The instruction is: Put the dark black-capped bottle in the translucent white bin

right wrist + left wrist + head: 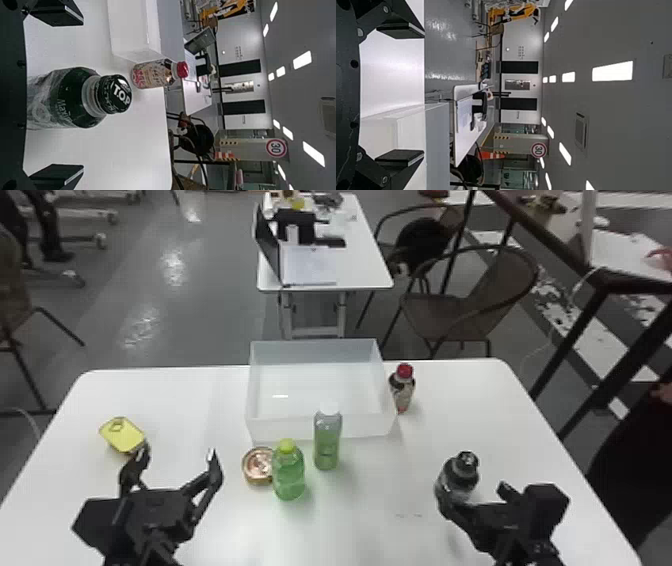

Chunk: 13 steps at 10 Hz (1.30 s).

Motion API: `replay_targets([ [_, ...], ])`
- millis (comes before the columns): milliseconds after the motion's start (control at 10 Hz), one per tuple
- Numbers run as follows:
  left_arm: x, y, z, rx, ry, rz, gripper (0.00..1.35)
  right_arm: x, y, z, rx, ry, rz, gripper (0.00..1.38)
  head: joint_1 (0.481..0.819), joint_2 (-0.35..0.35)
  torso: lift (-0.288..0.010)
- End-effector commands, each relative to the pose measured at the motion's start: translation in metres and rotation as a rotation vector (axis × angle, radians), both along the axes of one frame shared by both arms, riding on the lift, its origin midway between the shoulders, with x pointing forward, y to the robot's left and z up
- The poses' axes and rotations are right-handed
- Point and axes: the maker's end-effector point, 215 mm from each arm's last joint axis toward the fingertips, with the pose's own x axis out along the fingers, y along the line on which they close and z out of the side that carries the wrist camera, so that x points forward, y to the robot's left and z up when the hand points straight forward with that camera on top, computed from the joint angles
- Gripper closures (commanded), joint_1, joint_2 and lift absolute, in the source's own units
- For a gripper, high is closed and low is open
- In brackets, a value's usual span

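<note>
The dark, black-capped bottle with a greyish patterned body (49,99) stands upright on the white table (375,500), toward the robot's right and nearer the robot than the rectangular translucent white bin (285,431). The right gripper (81,95) is spread wide around it, a flat black finger off to either side with a gap between, so it has hold of nothing. The left gripper (178,452) is also wide open and empty, over the table's left part. The bottle looks smooth and fairly rigid, likely slippery if the pads meet it unevenly; how full it is, and so its weight, cannot be told. The best hold is probably the broad, straight body below the shoulder, pressed evenly and firmly, since the sloping shoulder could let the fingers ride up. The short neck and cap would give a poorer grip and let it swing. Once gripped, it should be lifted well over the bin wall, clear of the red-capped bottle (402,389) beside the bin.
</note>
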Motion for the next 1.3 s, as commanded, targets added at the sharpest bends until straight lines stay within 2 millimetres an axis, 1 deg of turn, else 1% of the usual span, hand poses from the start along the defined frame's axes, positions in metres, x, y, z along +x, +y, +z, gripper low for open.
replay_targets([
  [0, 0.001, -0.001, 0.0, -0.001, -0.001, -0.001, 0.23, 0.007, 0.006, -0.02, 0.002, 0.045, 0.057, 0.0, 0.695, -0.047, -0.014],
  [200, 0.001, -0.001, 0.0, -0.001, -0.001, -0.001, 0.23, 0.009, 0.007, -0.034, -0.001, 0.073, 0.063, 0.0, 0.695, -0.034, -0.014],
  [400, 0.002, -0.001, 0.001, -0.005, -0.004, 0.001, 0.23, 0.013, 0.004, -0.045, -0.018, 0.096, 0.071, 0.0, 0.695, -0.035, -0.014],
  [700, 0.002, 0.0, 0.001, -0.006, -0.002, 0.003, 0.23, 0.03, -0.004, -0.044, -0.06, 0.086, 0.088, 0.0, 0.695, -0.041, -0.014],
  [800, 0.002, 0.001, 0.001, -0.005, -0.002, 0.004, 0.23, 0.034, -0.004, -0.044, -0.075, 0.084, 0.101, 0.0, 0.695, -0.045, -0.014],
  [900, 0.001, 0.001, 0.001, -0.008, -0.004, 0.005, 0.23, 0.038, 0.0, -0.048, -0.053, 0.089, 0.116, 0.0, 0.695, -0.046, -0.014],
  [1000, 0.0, 0.001, 0.0, -0.01, -0.002, 0.005, 0.23, 0.042, 0.001, -0.051, -0.056, 0.091, 0.13, 0.16, 0.695, -0.042, -0.014],
  [1200, 0.0, 0.003, 0.0, -0.011, -0.002, 0.007, 0.23, 0.055, 0.001, -0.05, -0.072, 0.088, 0.14, 0.4, 0.695, -0.037, -0.014],
])
